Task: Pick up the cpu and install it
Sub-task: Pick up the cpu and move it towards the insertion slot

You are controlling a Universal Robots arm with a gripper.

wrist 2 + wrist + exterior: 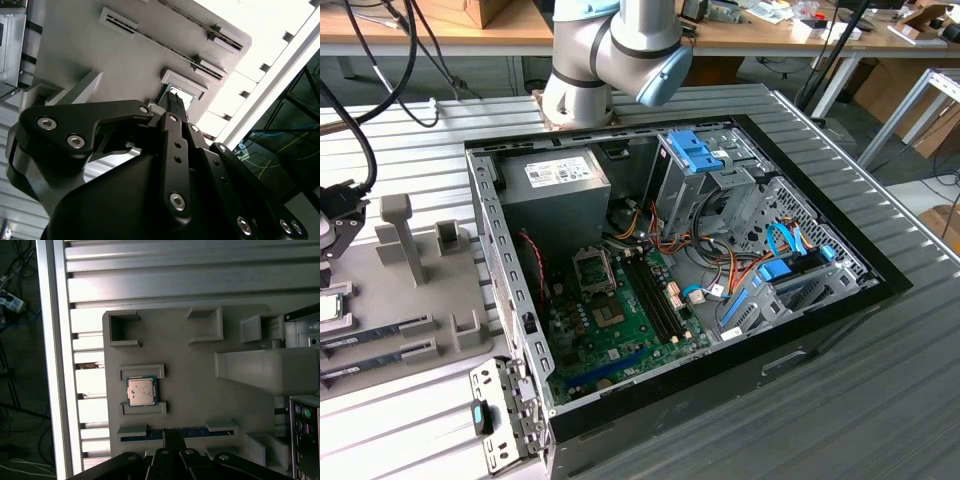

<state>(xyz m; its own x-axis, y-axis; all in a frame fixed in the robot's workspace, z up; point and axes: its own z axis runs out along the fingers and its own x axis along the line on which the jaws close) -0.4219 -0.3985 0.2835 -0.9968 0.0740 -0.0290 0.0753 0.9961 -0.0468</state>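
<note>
open computer case (800,352) on ribbed table (880,400) | power supply (555,190) beside green board (620,345) | grey holder tray (420,300) at exterior view's left

In the first wrist view the picture's edge cuts the gripper (173,436) off just past its knuckles, and its fingers (169,441) cover the middle of a memory stick (197,430) on the grey tray (190,360). The computer case (302,405) is cut by the edge too. In the second wrist view the gripper's black body hides much of the tray; the pocket (182,80) past its tip is half covered, its contents too small to tell. In the exterior view the arm (610,50) runs out at the top, and gripper, tray and memory sticks (375,328) are cut off at the exterior view's left
</note>
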